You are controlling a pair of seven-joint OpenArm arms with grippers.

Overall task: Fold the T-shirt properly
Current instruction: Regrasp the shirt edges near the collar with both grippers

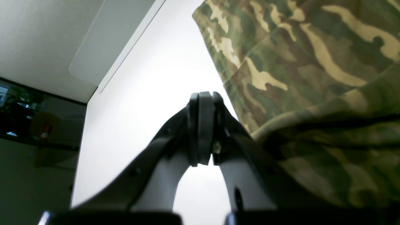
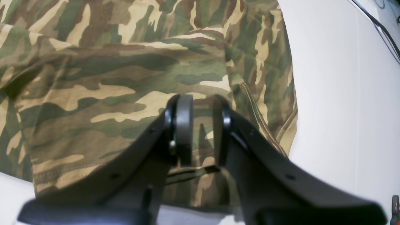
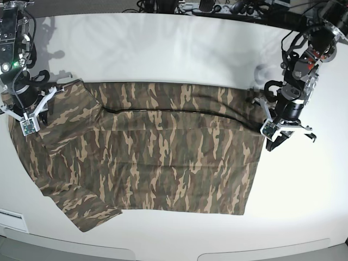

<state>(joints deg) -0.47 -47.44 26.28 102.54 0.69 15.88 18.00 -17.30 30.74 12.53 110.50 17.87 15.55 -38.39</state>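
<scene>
The camouflage T-shirt (image 3: 163,157) lies spread across the white table, with a long fold line running along its upper part. One sleeve (image 3: 81,209) points toward the front left. My left gripper (image 1: 202,95) is shut with its pads pressed together and nothing between them. It hovers over bare table just off the T-shirt's (image 1: 312,62) edge, at the cloth's right end in the base view (image 3: 270,142). My right gripper (image 2: 202,104) stands open by a narrow gap above the T-shirt (image 2: 109,78) near a stitched hem, at the cloth's upper left corner in the base view (image 3: 27,126).
The white table (image 3: 179,54) extends beyond the shirt on all sides. Cables and equipment (image 3: 217,8) line its far edge. The table's front edge (image 3: 163,253) runs close below the shirt. A dark shelf area (image 1: 31,118) lies past the table edge in the left wrist view.
</scene>
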